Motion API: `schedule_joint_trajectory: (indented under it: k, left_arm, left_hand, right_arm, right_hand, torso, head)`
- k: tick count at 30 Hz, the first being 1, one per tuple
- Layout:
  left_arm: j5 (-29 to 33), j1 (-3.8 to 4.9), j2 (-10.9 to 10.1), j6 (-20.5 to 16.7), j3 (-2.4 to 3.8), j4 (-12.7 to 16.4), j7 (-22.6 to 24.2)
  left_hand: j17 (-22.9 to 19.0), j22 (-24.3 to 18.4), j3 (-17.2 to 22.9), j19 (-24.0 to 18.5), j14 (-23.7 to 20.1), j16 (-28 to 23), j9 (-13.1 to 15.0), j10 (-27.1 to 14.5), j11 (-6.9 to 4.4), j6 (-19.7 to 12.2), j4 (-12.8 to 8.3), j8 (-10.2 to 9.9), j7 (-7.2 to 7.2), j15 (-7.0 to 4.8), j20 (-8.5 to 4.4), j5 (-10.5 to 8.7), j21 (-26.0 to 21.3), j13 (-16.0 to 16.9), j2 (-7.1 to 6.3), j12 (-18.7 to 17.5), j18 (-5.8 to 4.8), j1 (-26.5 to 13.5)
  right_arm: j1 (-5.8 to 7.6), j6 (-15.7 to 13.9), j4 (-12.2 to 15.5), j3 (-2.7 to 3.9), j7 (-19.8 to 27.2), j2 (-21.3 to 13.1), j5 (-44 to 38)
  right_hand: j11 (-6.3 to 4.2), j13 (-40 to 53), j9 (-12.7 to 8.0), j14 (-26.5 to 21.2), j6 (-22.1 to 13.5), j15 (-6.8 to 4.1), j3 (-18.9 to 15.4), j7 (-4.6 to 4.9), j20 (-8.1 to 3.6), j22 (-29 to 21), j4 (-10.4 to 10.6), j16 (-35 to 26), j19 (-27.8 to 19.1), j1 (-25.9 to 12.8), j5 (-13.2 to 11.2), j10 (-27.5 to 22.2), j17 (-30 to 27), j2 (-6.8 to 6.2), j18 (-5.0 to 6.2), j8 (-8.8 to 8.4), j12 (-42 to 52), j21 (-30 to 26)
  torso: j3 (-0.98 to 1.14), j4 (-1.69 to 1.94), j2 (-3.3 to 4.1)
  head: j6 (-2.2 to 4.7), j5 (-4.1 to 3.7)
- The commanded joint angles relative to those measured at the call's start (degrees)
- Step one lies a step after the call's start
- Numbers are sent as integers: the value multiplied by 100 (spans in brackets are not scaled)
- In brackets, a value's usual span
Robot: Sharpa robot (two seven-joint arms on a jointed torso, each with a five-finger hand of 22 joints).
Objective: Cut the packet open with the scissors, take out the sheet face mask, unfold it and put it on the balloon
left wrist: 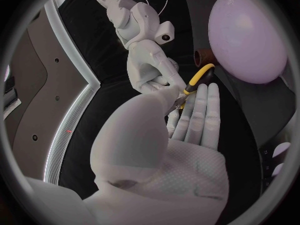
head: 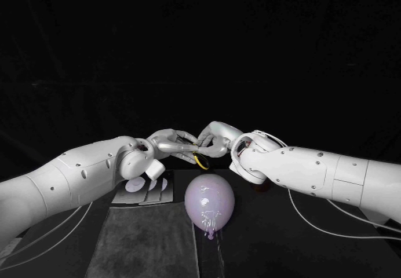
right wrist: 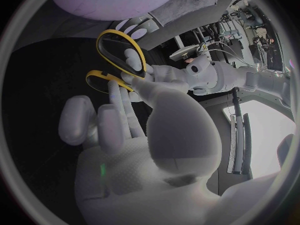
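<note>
Above the table's middle my left hand and right hand meet, and both grip the yellow-handled scissors between them. In the right wrist view a left fingertip sits in one yellow handle loop, and my right hand touches the other loop. The left wrist view has the left hand under the scissors, with right fingers at their middle. The blades are hidden. A pale lilac balloon lies on the table below the hands. The face mask packet lies flat left of it.
A long grey mat runs from the packet toward the table's near edge, left of the balloon. A white cable trails on the table under my right arm.
</note>
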Motion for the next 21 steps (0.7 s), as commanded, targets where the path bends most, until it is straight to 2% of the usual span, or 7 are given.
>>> schedule_joint_trajectory:
  k: [1, 3, 10, 21]
  left_arm:
    - [253, 0, 79, 76, 5, 61, 160]
    - [303, 0, 78, 83, 5, 56, 194]
    - [414, 0, 74, 103, 5, 43, 257]
    - [523, 0, 60, -44, 4, 6, 335]
  left_hand:
    - [-11, 24, 168, 9, 56, 15, -374, 70, -18, 93, -4, -31, 799, -13, -35, 37, 43, -9, 6, -48, -3, 68]
    - [-28, 64, 449, 6, 111, 7, -488, 169, -35, 220, 25, -59, 783, -27, -65, 37, 110, -11, 80, -134, -15, 71]
    - [-59, 142, 1015, -4, 234, -5, -666, 415, -76, 423, 94, -35, 744, -55, -101, 33, 247, -8, 161, -314, -19, -7]
    - [-56, 262, 1466, 45, 459, 18, -859, 828, -160, 743, 35, 88, 661, -135, -162, 33, 471, -3, 113, -549, -2, -138]
  right_arm:
    - [14, 210, 122, 22, 395, 102, -36]
    - [14, 225, 117, 22, 387, 101, -43]
    - [14, 258, 110, 23, 369, 97, -57]
    - [14, 223, 118, 22, 364, 49, -72]
  right_hand:
    - [-30, -8, -1, 59, 10, 24, -12, 29, -1, -3, -8, -18, -60, 6, -25, -18, -8, 27, 7, -9, -28, -36]
    - [-30, -8, -1, 59, 10, 24, -12, 29, -1, -3, -8, -18, -60, 6, -25, -18, -8, 27, 7, -9, -28, -36]
    - [-31, -8, -1, 57, 10, 23, -11, 27, -1, -4, -12, -22, -62, 16, -24, -19, -16, 30, 7, -9, -28, -38]
    - [-31, -10, -3, 46, 1, 22, -12, 27, 0, -26, -28, -39, -79, 50, -24, -33, -49, 29, 14, -18, -33, -63]
  torso:
    - [1, -3, 4]
    - [2, -6, 3]
    - [2, -4, -1]
    - [-2, -4, 1]
  head:
    - [3, -5]
    - [0, 0]
    - [-2, -3]
    - [3, 1]
